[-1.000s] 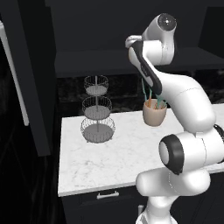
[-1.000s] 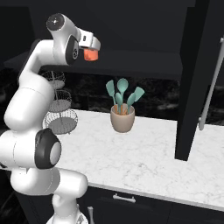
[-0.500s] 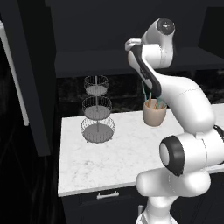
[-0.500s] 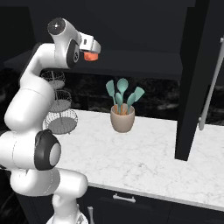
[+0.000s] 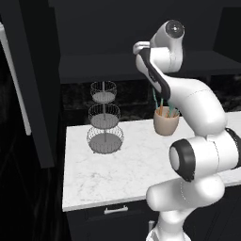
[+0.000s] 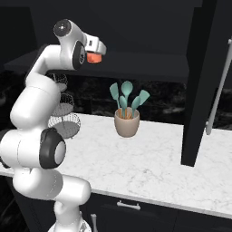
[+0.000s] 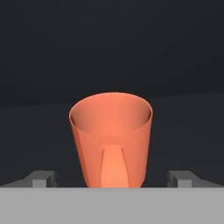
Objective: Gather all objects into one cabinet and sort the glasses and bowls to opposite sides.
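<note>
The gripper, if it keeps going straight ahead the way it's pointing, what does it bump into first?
Most likely the orange cup. In the hand view it stands upright dead ahead, between the open gripper fingertips, which look clear of its sides. How near it is can't be judged.

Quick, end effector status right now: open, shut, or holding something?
End effector: open, jaws spread wide to either side of the orange cup, which stands upright between them on the dark shelf; nothing gripped.
</note>
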Robot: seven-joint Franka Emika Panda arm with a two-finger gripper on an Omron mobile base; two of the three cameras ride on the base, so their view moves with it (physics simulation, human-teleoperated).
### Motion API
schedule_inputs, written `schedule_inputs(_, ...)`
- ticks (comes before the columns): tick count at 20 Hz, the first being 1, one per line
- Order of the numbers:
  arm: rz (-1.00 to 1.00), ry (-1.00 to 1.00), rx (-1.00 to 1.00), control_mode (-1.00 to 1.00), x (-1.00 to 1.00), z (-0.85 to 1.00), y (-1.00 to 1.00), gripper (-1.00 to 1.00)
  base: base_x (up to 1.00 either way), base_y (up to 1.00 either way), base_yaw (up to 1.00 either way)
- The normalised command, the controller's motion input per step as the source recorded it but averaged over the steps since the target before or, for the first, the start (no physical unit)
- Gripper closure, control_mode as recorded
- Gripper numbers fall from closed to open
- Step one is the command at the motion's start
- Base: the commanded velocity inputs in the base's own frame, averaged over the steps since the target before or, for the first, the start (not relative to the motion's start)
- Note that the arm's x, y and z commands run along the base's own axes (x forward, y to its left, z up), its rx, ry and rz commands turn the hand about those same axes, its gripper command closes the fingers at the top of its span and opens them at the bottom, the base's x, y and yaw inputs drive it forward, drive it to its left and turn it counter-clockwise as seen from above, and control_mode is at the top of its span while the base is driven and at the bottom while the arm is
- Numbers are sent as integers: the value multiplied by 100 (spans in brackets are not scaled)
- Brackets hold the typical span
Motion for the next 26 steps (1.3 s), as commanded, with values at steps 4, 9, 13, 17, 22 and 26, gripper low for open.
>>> schedule_inputs(4, 0, 0, 0, -100, 11, 0, 0, -100, 0, 0, 0)
schedule_inputs(9, 0, 0, 0, -100, 1, -2, 0, -100, 0, 0, 0)
schedule_inputs(13, 0, 0, 0, -100, 0, -8, 0, -100, 0, 0, 0)
schedule_inputs(17, 0, 0, 0, -100, 0, -7, 0, -100, 0, 0, 0)
schedule_inputs(22, 0, 0, 0, -100, 0, -1, 0, -100, 0, 0, 0)
schedule_inputs(26, 0, 0, 0, -100, 0, 0, 0, 100, 0, 0, 0)
